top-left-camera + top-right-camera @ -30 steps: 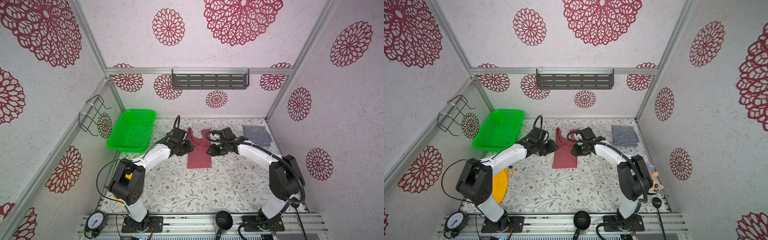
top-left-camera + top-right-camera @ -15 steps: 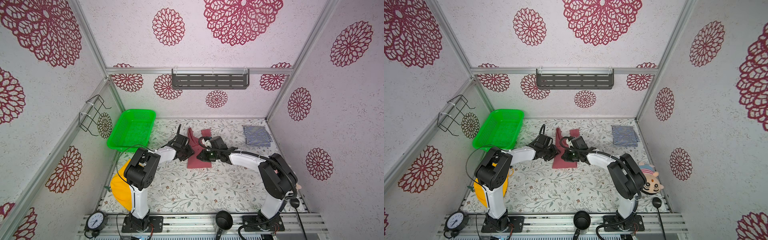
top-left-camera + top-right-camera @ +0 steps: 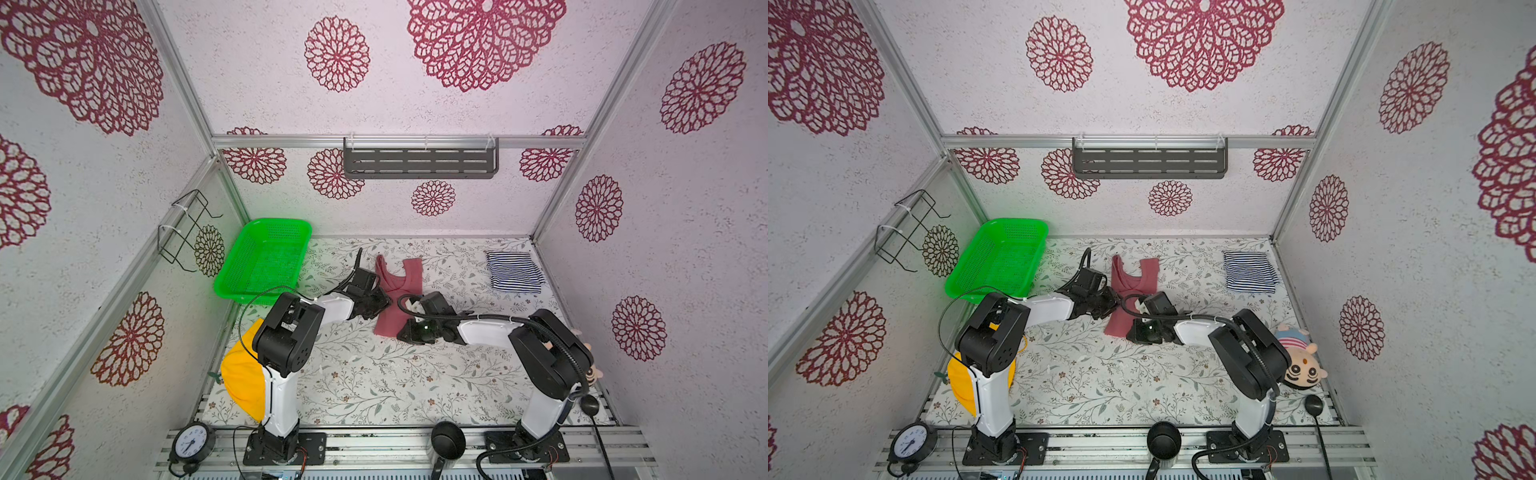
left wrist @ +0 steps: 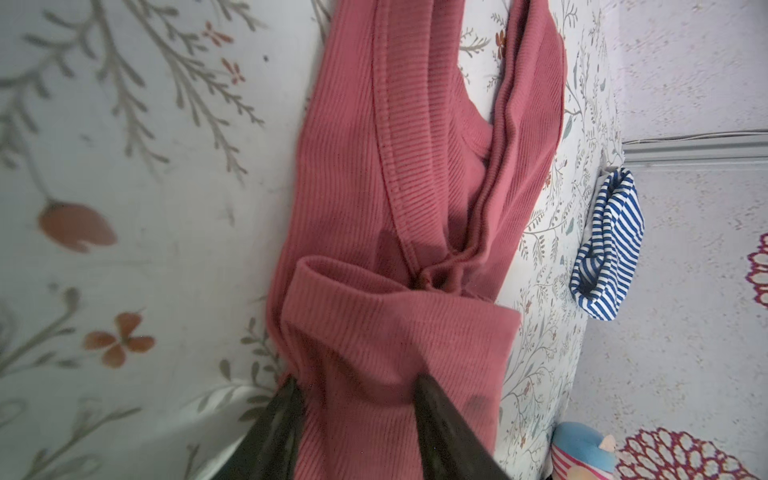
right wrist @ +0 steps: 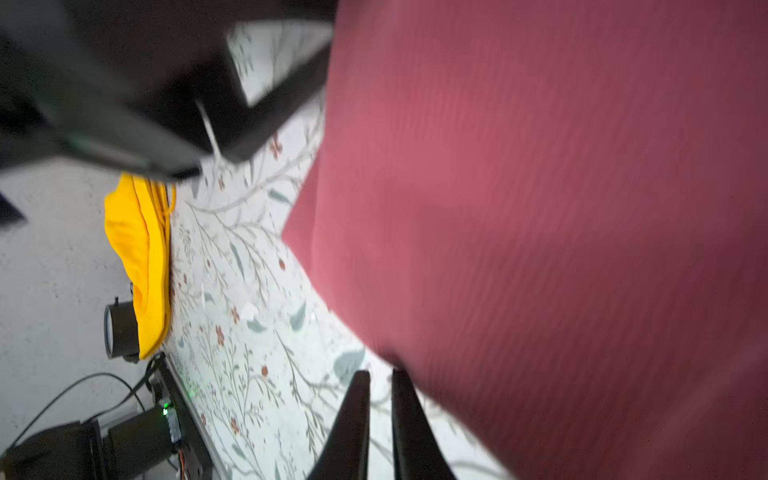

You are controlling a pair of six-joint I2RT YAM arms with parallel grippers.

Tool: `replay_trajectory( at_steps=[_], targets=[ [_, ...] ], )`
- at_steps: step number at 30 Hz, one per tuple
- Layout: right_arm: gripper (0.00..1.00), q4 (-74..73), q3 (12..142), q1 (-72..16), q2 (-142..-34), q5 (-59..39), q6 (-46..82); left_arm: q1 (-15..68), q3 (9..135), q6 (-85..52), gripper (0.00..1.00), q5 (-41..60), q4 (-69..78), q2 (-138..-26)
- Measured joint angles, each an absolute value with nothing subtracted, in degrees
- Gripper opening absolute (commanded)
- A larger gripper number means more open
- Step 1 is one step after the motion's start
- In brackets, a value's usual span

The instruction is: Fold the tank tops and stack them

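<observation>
1. When you look down in both top views, the rose-red tank top [image 3: 399, 286] lies flat in the middle of the floral table [image 3: 374, 374]. Its straps point toward the back wall and its hem toward the arm bases.
2. Your left gripper [image 3: 383, 304] sits low at the top's left side edge, about halfway along its length, right against the cloth.
3. In the left wrist view, its fingers [image 4: 286, 419] stand partly apart, astride the fabric. Ribbed red cloth lies between them, and a rolled-over fold sits just beyond the tips.
4. Your right gripper [image 3: 403, 333] is down at table level at the hem's right corner, the end of the top nearest the bases.
5. In the right wrist view, its fingers [image 5: 353, 419] stand almost together, with only a thin slit of table showing between them. The cloth's edge meets the tip of one finger, but the picture is blurred there, so you cannot tell whether any fabric is caught.
6. The striped tank top [image 3: 513, 272] lies folded in the far right corner of the table, well apart from both grippers and from the red top.
7. The yellow hat [image 3: 243, 374] lies at the near left edge beside the left arm's base, apart from both tops.
</observation>
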State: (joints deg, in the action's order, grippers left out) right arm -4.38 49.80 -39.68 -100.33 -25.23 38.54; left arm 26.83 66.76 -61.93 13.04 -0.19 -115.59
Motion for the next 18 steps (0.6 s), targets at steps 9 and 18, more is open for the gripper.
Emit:
replay_trajectory(
  at_steps=[9, 18],
  targets=[
    [0.25, 5.0, 46.3, -37.1, -90.1, -24.9, 36.8, 26.8, 66.6, -61.6, 0.53, 12.8, -0.1, -115.2],
    [0.52, 9.9, 55.8, -33.3, -91.3, -19.4, 30.9, 26.9, 64.2, -56.6, 0.8, 6.5, -13.7, -103.9]
  ],
)
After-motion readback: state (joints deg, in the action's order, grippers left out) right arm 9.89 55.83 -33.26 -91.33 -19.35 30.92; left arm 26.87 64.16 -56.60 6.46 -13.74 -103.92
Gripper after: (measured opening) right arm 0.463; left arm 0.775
